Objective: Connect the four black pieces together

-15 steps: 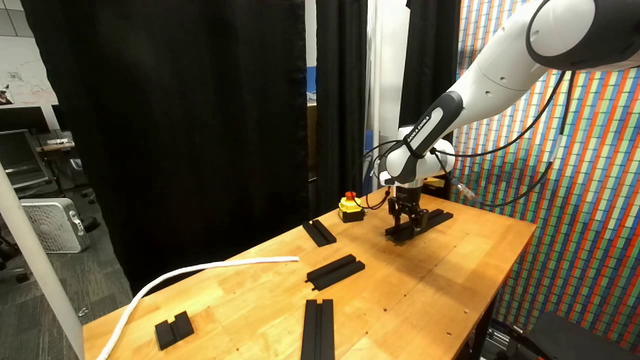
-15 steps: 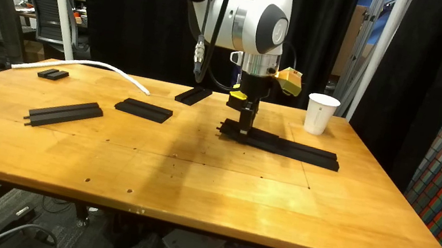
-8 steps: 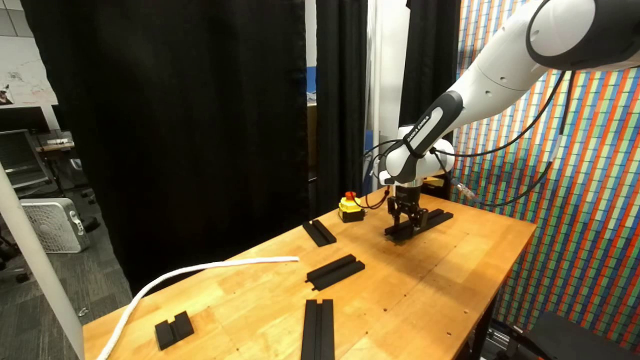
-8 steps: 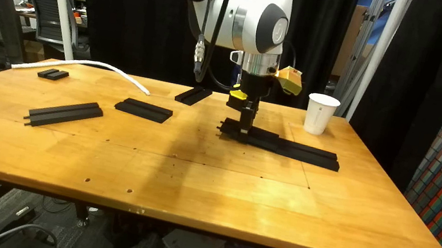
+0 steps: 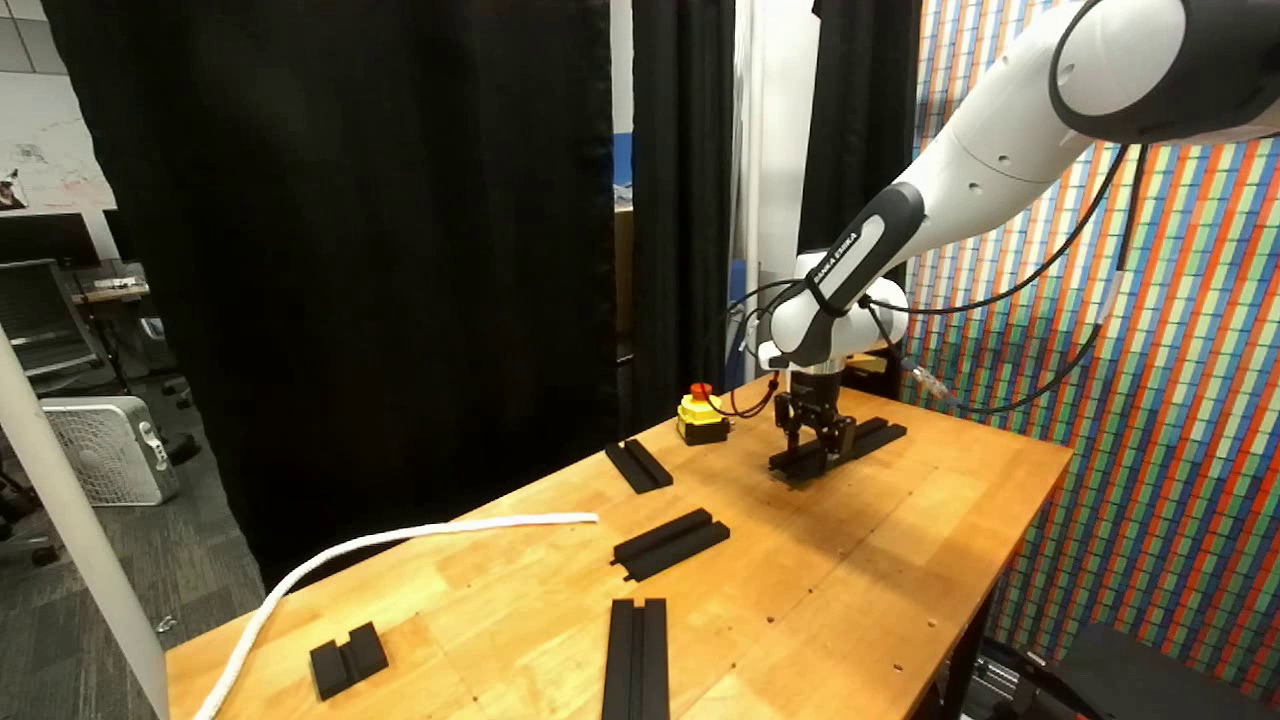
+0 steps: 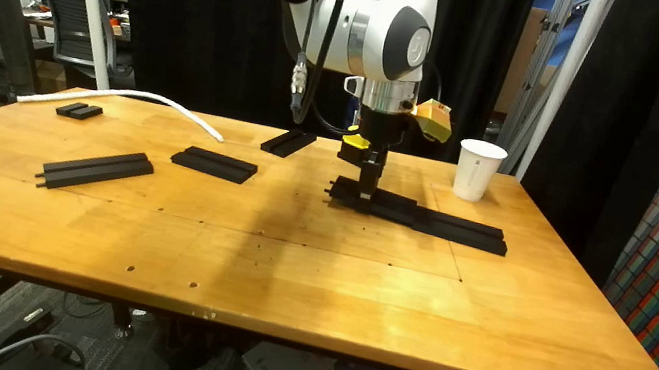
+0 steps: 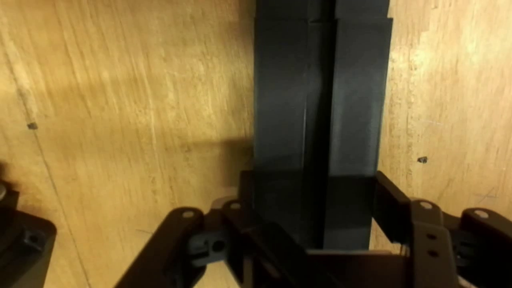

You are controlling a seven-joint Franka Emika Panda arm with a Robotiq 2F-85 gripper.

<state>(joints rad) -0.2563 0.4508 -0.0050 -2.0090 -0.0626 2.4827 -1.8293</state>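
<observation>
In the wrist view, the gripper (image 7: 314, 192) is clamped on the first bar (image 7: 280, 100), fingers (image 7: 392, 204) pressed to its left and right sides! At the far end the second bar (image 7: 362, 8) meets it end to end, grooves in line, a seam showing with a slight step at the edge; whether that joint is fully home, I can't tell.

Across to an exterior view: the arm (image 5: 1000, 150) reaches in from the right, the gripper low over the far part of the table (image 5: 870, 565), the second bar running on beyond it to the right. The third bar (image 5: 672, 545) lies well apart from that pair, nearer us, and nearest of all comes the fourth bar (image 5: 637, 660), cut off by the frame edge. Farther back than the third bar, a little left, there's a short piece (image 5: 638, 466); beyond it to the right, a stop button (image 5: 700, 412). Near left sits a block (image 5: 350, 660), a white rope (image 5: 450, 526) curving past its left side.

And in an exterior view, the pair makes one line right of centre, a cup (image 6: 477, 173) upright on its far side. The third bar is left of the gripper; the fourth bar, farther left and nearer.
</observation>
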